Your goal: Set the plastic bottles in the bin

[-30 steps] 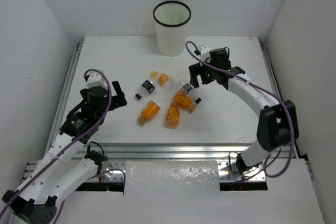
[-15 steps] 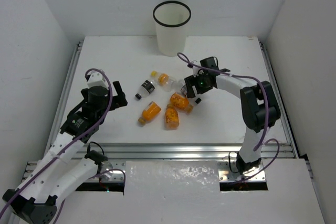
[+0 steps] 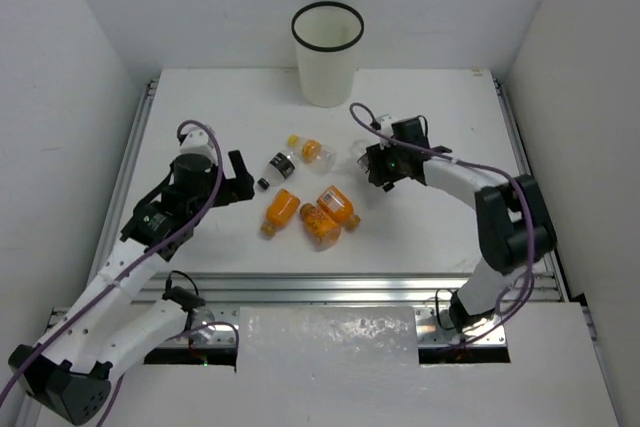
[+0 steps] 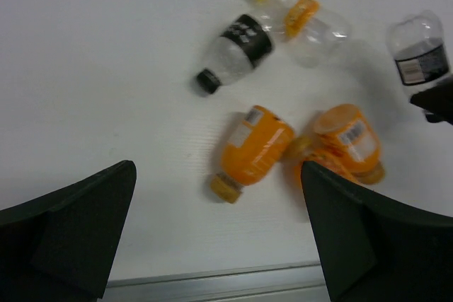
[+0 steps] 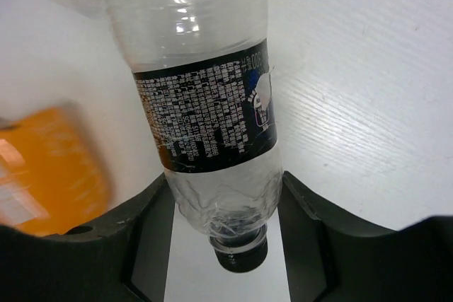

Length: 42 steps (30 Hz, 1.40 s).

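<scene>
Your right gripper (image 5: 225,192) pinches the clear bottle (image 5: 202,104) at its neck-end shoulder, beside the orange bottles (image 3: 320,217), well short of the bin (image 3: 327,67) — likely light, thin-walled, slick; squeeze gently. Left gripper (image 4: 216,182) gapes, empty.

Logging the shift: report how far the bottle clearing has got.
Done: no bottle shows in the bin. In hand: the right tool grips a clear dark-label bottle. To do: three orange bottles, a second dark-label bottle and a yellow-capped clear bottle lie on the table; left tool open, empty.
</scene>
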### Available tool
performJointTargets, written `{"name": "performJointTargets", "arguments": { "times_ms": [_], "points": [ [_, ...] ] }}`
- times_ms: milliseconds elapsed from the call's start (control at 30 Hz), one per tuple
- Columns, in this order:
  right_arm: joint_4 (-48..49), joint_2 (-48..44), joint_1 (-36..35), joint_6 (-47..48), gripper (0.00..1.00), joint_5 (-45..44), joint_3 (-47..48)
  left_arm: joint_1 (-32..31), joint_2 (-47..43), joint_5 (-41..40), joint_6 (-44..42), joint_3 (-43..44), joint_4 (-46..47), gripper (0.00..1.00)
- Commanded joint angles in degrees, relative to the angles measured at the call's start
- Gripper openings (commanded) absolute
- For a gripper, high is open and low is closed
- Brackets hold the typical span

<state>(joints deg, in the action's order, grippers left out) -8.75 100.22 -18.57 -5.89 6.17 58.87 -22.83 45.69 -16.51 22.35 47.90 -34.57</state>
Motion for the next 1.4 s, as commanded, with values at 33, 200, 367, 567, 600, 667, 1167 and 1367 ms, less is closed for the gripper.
{"name": "performJointTargets", "arguments": {
  "times_ms": [33, 200, 367, 567, 600, 667, 1167, 1367],
  "points": [
    [11.56, -18.55, -0.07, -10.0, 0.22, 10.49, -7.62, 0.15, 2.47, 27.18, 3.75, 4.04, 16.16, 1.0],
    [20.34, -30.68, -0.24, -20.27, 0.22, 32.19, -13.51, -2.39, 8.61, 47.34, 13.15, 0.62, 44.44, 1.0],
    [24.31, -36.24, -2.08, -26.54, 0.22, 38.29, -14.67, -7.13, 15.11, 48.06, 14.57, 1.84, 54.94, 1.0],
    [19.83, -38.09, -3.93, -24.0, 0.23, 39.35, -12.47, -10.92, 23.02, 47.98, 12.9, 5.36, 58.2, 1.0],
    [19.65, -38.17, -4.19, -23.99, 0.23, 40.05, -12.29, -11.18, 23.73, 47.46, 12.98, 5.54, 59.08, 1.0],
    [18.69, -38.52, -4.72, -23.21, 0.24, 40.76, -11.76, -11.53, 25.67, 46.75, 12.46, 6.85, 59.26, 0.95],
    [-5.05, -50.29, -4.2, -22.06, 0.99, -9.34, -18.69, -8.38, 40.33, 7.11, -0.54, 41.72, 36.77, 0.0],
    [-6.36, -52.68, -4.02, -21.88, 0.99, -6.44, -22.66, -0.04, 65.63, 9.74, -5.38, 71.67, 28.6, 0.0]
  ]
}}
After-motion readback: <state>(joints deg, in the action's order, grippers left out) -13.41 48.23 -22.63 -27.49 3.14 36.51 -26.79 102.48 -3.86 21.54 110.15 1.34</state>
